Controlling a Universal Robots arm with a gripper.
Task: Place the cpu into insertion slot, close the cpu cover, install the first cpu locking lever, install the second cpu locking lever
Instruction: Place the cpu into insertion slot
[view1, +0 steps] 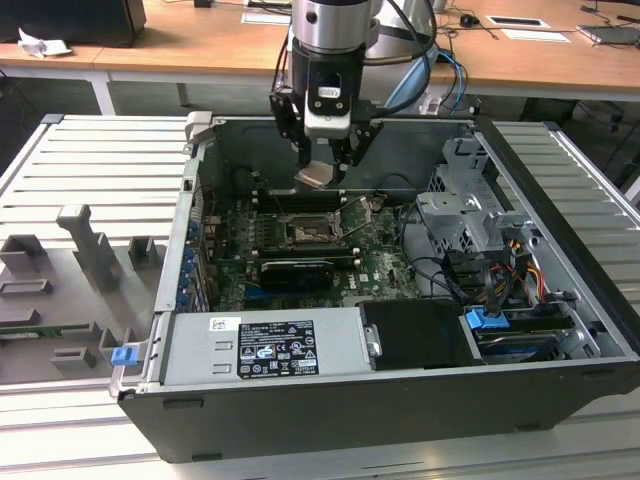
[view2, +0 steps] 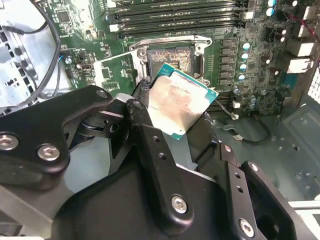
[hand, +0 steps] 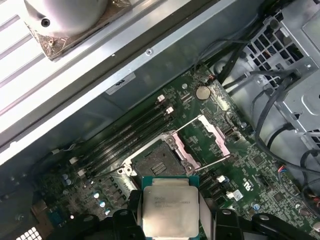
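One gripper (view1: 323, 170) pinches the cpu (view1: 314, 177) by its edges. In the exterior view, the insertion slot (view1: 305, 232) lies uncovered at the cpu's six o'clock. The cpu cover (hand: 216, 134) stands open.

Cpu (hand: 168, 207) tan-silver face, green rim; circuit board (hand: 260, 167) green; fingers (view2: 155, 150) black; insertion slot (hand: 157, 162) dark.

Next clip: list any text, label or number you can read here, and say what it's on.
Nothing reads legibly.
White label on the power supply: print too small to read.
Face of the cpu, held in the gripper: faint marking lines, not legible.
White sticker on the case wall: too small to read.
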